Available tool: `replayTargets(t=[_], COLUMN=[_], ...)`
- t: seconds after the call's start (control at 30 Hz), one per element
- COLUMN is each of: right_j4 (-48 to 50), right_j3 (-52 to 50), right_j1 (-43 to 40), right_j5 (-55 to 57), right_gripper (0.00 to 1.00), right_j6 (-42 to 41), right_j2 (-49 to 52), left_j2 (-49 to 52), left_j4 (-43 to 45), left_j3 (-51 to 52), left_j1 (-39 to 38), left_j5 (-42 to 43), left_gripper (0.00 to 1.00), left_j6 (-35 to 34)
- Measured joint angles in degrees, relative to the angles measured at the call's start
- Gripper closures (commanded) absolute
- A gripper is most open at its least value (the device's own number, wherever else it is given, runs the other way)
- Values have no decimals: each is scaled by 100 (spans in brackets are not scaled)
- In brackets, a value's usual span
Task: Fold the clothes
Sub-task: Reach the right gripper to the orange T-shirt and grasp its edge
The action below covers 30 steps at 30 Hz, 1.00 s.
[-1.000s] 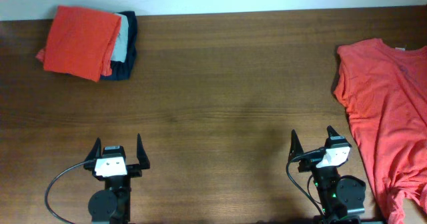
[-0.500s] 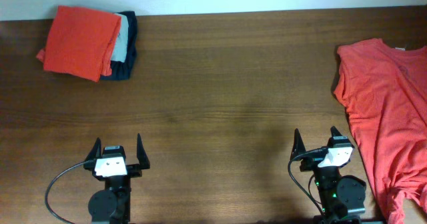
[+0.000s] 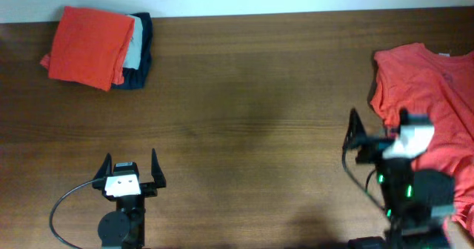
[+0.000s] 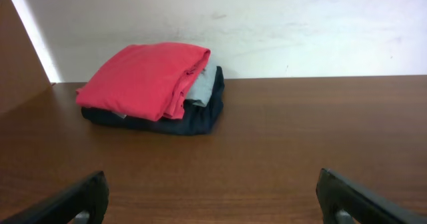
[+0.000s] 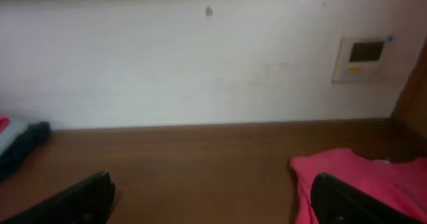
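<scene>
Coral-red T-shirt (image 3: 444, 78) on table (image 3: 259, 93), right side; left hand (image 3: 130, 164), right hand (image 3: 379, 123) wide apart, empty.

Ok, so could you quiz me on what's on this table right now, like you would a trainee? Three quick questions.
1. True or false: the coral T-shirt is already folded.
2. Where is the folded pile? A) at the far left corner of the table B) at its centre C) on top of the T-shirt
3. Fill in: the left gripper and the right gripper both stand ___.
Key: 1 false, it lies spread out at the table's right edge. 2 A. 3 open, and neither holds anything.
</scene>
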<state>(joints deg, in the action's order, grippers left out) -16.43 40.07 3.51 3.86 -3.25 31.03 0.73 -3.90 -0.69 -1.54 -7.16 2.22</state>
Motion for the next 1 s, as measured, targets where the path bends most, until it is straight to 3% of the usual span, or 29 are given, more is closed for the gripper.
replayTargets(t=[0.2, 0.3, 0.5, 0.73, 0.9, 1.0], right_j4=[-1864, -3180, -4096, -4273, -4225, -4052], right_j3=[2776, 4690, 6992, 7265, 7274, 7281], right_j1=[-151, -542, -1150, -1497, -1639, -1744], right_j5=[0, 11, 26, 44, 168, 372], right_gripper=[2, 2, 2, 4, 34, 37], right_j6=[0, 0, 184, 442, 619, 710], right_j2=[2514, 4072, 6196, 7405, 8115, 8712], left_j2=[0, 4, 4, 4, 7, 4], left_j4=[7, 7, 2, 2, 2, 2], left_j3=[0, 2, 0, 0, 0, 0], left_j1=[0, 0, 0, 0, 0, 0], left_j5=[0, 0, -2, -2, -2, -2], left_gripper=[1, 1, 1, 1, 1, 1], left_j6=[0, 0, 0, 0, 0, 0])
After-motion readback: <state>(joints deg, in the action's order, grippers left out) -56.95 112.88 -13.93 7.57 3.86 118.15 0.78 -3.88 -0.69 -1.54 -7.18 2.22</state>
